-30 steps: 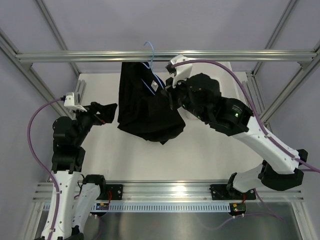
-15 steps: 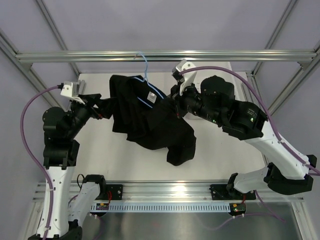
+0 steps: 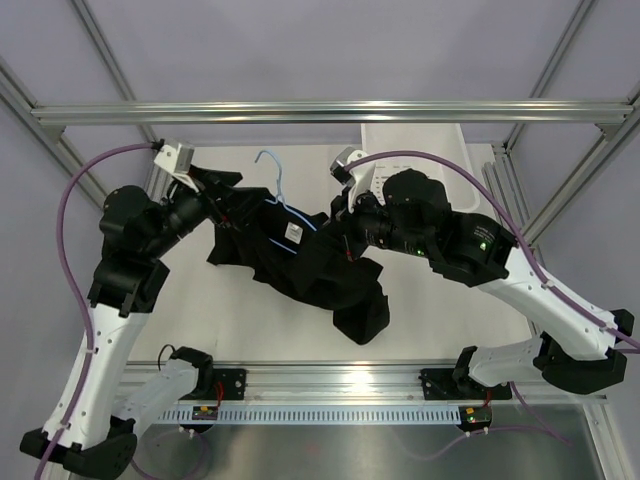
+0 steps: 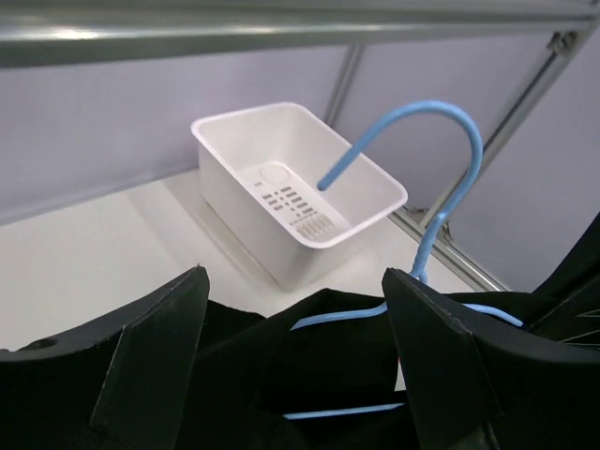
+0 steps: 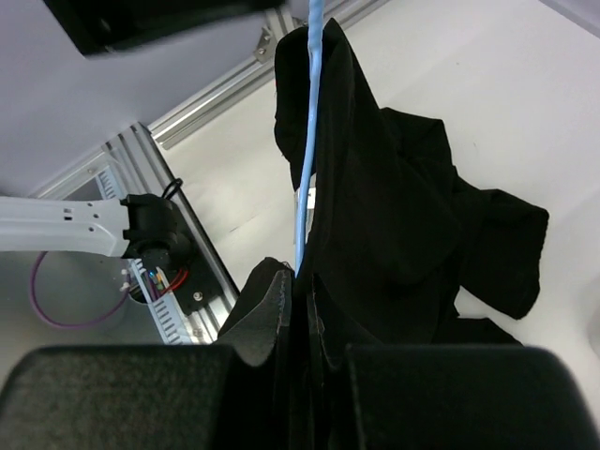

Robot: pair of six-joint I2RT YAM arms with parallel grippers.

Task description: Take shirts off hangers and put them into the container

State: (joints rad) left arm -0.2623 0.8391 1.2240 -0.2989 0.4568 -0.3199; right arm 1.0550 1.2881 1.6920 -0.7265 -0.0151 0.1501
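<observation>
While right jaws are pressed together on the light-blue hanger (image 4: 427,106) wire, with black shirt (image 3: 300,270) cloth bunched around the pinch, left jaws stand spread wide. They straddle the shirt's shoulder and the wire under the hook, gripping nothing yet.

Shirt is on the hanger, held up between both arms over the table (image 3: 230,310). Its lower part sags toward the table, neck label (image 3: 295,230) facing up. White basket (image 4: 239,211) sits at the far edge of the table, well apart from the shirt, with nothing in it that shows.

Risks:
- Left jaws could shut on wire and cloth together. A pull would then drag the hanger along and not strip the shirt.
- Right pinch likely traps cloth against the wire, so the shoulder may not slide free. It could stretch instead, or yank the hanger out of the grip.
- Hook hangs free in the air and could snag collar or cable.
- Loose hem may drag on the table, and the shirt looks wide enough to drape over the basket rim.
</observation>
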